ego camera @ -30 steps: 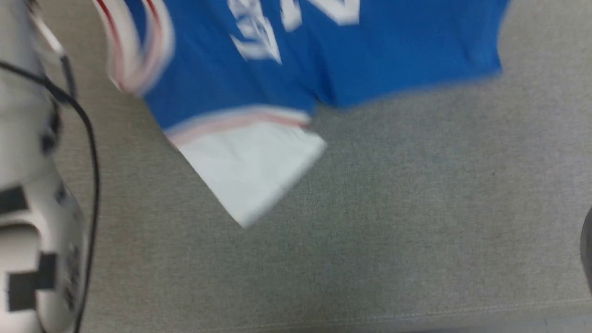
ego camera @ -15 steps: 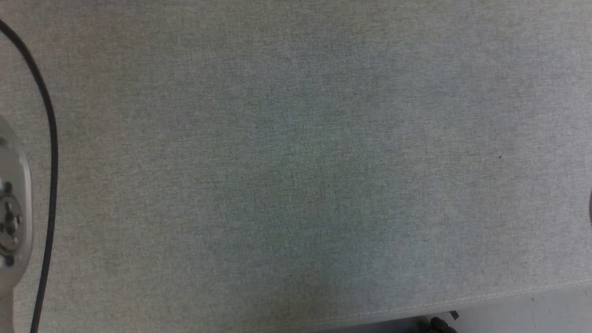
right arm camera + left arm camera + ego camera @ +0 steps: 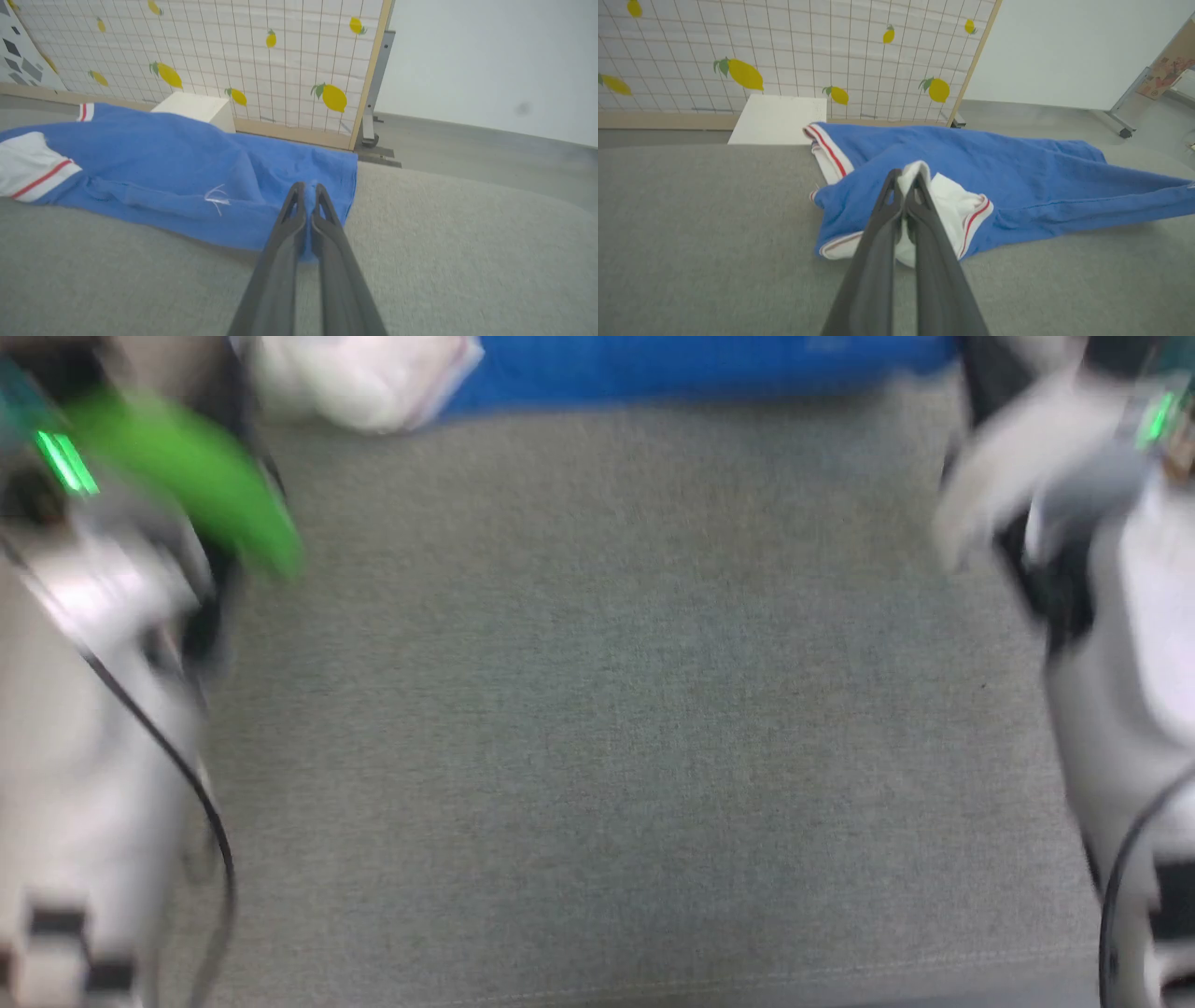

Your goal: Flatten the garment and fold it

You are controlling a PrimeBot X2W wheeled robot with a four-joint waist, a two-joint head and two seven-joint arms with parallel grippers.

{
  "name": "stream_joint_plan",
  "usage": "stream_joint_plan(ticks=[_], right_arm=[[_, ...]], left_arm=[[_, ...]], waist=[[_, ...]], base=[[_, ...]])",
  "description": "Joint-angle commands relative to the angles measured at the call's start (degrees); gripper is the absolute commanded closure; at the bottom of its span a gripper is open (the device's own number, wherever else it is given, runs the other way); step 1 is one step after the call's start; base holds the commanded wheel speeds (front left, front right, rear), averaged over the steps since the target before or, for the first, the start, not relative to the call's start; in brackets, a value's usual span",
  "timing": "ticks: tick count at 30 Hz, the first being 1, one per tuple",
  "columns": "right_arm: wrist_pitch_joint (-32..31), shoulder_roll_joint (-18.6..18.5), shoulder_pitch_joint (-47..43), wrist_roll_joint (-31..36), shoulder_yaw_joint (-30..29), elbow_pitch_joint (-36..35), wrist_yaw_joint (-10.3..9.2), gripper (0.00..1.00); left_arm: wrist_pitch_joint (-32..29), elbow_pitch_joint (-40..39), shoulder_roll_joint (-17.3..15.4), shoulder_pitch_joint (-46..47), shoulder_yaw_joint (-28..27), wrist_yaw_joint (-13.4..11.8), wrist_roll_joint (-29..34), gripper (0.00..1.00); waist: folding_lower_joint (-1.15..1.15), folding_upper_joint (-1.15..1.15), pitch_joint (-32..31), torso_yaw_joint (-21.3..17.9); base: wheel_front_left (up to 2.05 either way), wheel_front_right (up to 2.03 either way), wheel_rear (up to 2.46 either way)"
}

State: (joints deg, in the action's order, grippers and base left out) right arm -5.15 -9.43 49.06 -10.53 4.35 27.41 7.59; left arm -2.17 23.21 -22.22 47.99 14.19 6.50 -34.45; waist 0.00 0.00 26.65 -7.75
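Note:
The garment [image 3: 1017, 172] is a royal-blue shirt with white sleeves and red-and-white trim, lying rumpled on the grey fabric surface [image 3: 607, 709]. My left gripper [image 3: 906, 175] is shut on a fold of its white sleeve, near the red-striped cuff. My right gripper [image 3: 307, 186] is shut on the blue edge of the garment [image 3: 163, 163], at its right-hand corner. In the blurred head view the garment [image 3: 700, 369] is a blue strip with a white sleeve along the top edge. My pale left forearm [image 3: 93, 616] and right forearm [image 3: 1120, 616] flank the surface.
A lemon-print grid screen [image 3: 784, 46] stands behind the surface, with a white block [image 3: 777, 119] at its foot. A wheeled stand [image 3: 1125, 130] is on the floor at the far right. The surface's front seam [image 3: 653, 980] runs along the bottom of the head view.
The head camera has stayed nearly still, but my arms and the garment have moved and are blurred. The garment left the view half a second ago and now lies at the top edge. Both forearms have come into view.

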Motion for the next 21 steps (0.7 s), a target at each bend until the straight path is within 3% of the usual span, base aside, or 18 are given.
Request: stream_joint_plan(ticks=[1, 5, 11, 21], right_arm=[[-1.0, -1.2, -4.6, -1.5, 0.7, -1.4, -0.1, 1.0], [-4.4, -3.2, -17.0, -4.4, 0.3, -5.6, -0.1, 1.0], [-9.4, -4.4, -30.7, -3.8, -1.9, -12.3, -0.1, 1.0], [-14.7, -2.2, -46.5, 0.4, -8.9, -18.7, -0.1, 1.0]], left_arm=[[-1.9, -1.3, -0.4, -5.7, 0.8, -0.1, -1.1, 1.0], [-7.8, -5.5, -0.5, -20.4, 2.2, -1.1, -5.0, 1.0], [-13.2, -11.3, -1.0, -35.1, 2.7, -3.3, -9.6, 1.0], [-15.5, -19.3, -0.7, -52.7, 3.0, -8.3, -13.0, 1.0]], waist=[[0.0, 0.0, -7.0, 3.2], [0.0, 0.0, -10.7, 4.3], [0.0, 0.0, -14.7, 5.0], [0.0, 0.0, -19.6, 5.1]], base=[[0.0, 0.0, 0.0], [0.0, 0.0, 0.0], [0.0, 0.0, 0.0], [0.0, 0.0, 0.0]])
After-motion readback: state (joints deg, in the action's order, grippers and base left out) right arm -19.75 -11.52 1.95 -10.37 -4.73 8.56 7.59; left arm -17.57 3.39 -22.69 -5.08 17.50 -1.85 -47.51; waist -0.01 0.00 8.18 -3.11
